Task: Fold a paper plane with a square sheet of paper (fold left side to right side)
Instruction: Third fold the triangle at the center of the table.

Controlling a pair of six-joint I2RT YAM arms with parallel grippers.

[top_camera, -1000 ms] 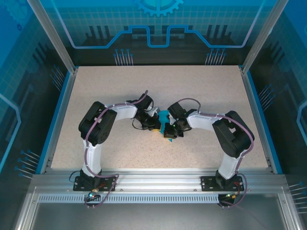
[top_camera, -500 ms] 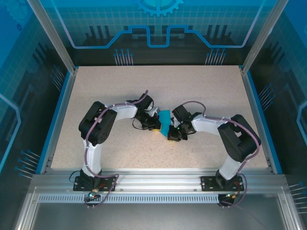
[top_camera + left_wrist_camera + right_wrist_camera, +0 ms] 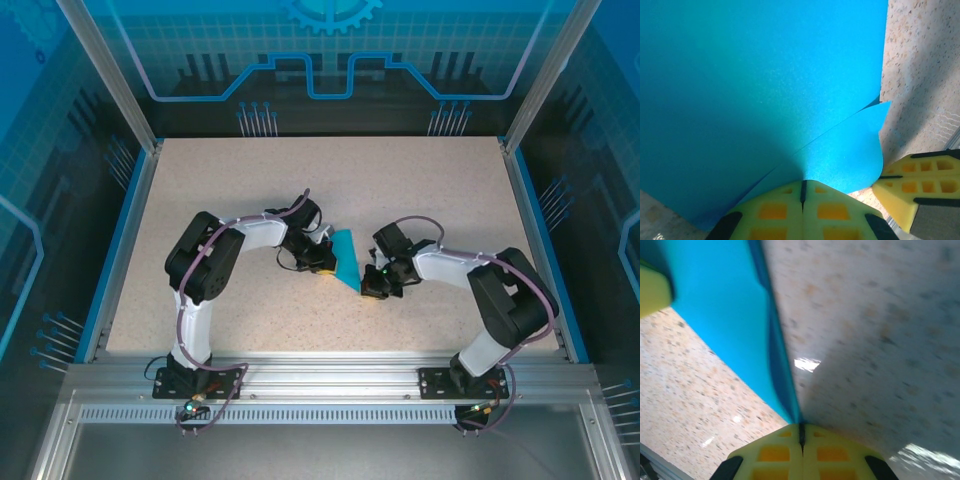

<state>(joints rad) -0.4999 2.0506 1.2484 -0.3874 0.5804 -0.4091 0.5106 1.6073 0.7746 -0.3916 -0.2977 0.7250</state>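
The square sheet of paper [image 3: 346, 256] is a narrow bright-blue wedge with creased layers near the table's middle, stretched between both grippers. My left gripper [image 3: 327, 264] is shut on its left edge. In the left wrist view the paper [image 3: 765, 90] spreads wide and a fold line runs into the closed left gripper [image 3: 802, 186]. My right gripper [image 3: 368, 286] is shut on the wedge's near tip. In the right wrist view the paper [image 3: 725, 325] narrows into the closed right gripper [image 3: 801, 429]. The right gripper's yellow fingers [image 3: 912, 187] also show beside the paper.
The speckled beige table [image 3: 430, 190] has blue rails on its left [image 3: 128, 240] and right [image 3: 535, 240] edges and a glass wall [image 3: 330, 60] at the back. Both forearms bend inward towards the centre. A silver frame [image 3: 330, 375] runs along the near edge.
The right arm has swung right and towards the near edge with the paper's tip in its jaws. More of the blue wedge now shows between the grippers. The left arm has stayed put.
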